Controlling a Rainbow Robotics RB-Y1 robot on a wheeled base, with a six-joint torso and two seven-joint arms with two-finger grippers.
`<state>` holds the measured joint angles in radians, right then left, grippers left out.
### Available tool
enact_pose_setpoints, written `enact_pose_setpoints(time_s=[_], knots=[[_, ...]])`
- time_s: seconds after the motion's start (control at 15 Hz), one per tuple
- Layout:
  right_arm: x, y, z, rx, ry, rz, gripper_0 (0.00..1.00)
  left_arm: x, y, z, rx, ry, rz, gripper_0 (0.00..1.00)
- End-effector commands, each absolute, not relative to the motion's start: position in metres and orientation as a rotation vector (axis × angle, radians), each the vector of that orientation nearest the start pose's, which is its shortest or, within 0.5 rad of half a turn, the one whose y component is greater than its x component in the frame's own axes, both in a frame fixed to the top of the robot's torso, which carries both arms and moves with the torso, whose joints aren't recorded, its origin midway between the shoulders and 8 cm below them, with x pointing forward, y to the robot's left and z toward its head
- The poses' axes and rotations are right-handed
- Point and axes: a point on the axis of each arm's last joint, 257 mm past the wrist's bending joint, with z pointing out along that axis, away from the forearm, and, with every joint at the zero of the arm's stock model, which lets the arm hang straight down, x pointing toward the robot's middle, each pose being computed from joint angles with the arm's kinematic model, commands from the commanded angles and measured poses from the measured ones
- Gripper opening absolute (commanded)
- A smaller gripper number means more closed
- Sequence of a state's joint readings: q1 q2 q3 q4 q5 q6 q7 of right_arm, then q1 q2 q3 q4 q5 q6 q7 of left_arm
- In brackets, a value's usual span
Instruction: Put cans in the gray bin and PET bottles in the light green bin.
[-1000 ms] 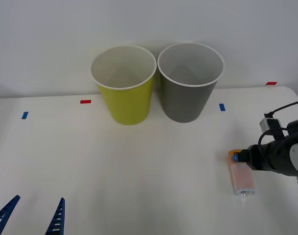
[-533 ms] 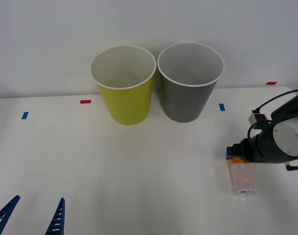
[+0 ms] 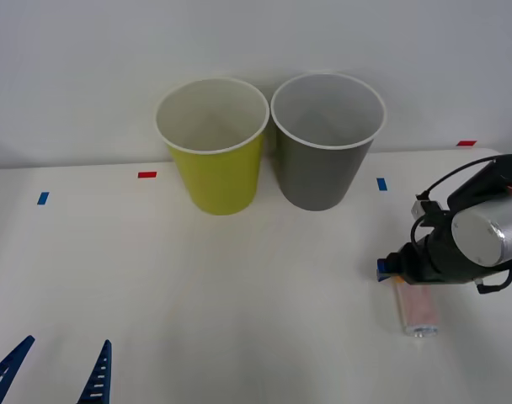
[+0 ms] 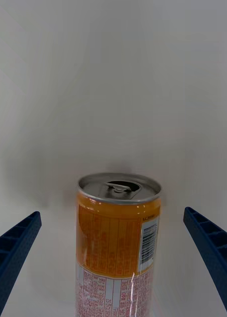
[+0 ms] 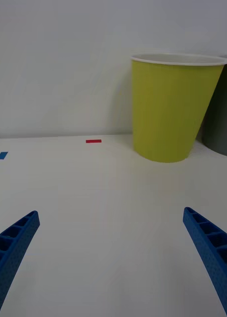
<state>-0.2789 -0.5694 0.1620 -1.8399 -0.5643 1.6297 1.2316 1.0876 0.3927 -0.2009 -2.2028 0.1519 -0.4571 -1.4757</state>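
While the can (image 4: 118, 242) lies on its side on the white table (image 3: 239, 295), the right gripper (image 4: 113, 257) sits low over its orange end, fingers (image 4: 211, 247) spread wide w/ the can between them, neither touching. Pull-tab end points away from the wrist. Label has a barcode and fine red print, prob. too small to read. Gray bin (image 3: 327, 139) and light green bin (image 3: 212, 145) stand upright, rims touching, well beyond the gripper. Left gripper (image 5: 113, 257) idles near the table's front edge, fingers apart.
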Motion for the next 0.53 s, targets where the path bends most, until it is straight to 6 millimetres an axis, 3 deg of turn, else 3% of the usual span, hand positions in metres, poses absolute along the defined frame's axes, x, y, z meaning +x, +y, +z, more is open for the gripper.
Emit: enact_pose_setpoints(time_s=[0.07, 0.53], knots=[[0.4187, -0.2678, -0.3092, -0.054, 2.82, 0.033, 1.0, 0.2386, 0.2629, -0.2177, 0.015, 1.601, -0.078, 1.0], [0.4198, -0.2671, -0.3144, -0.017, 2.816, 0.007, 1.0, 0.2386, 0.2629, -0.2177, 0.015, 1.601, -0.078, 1.0]])
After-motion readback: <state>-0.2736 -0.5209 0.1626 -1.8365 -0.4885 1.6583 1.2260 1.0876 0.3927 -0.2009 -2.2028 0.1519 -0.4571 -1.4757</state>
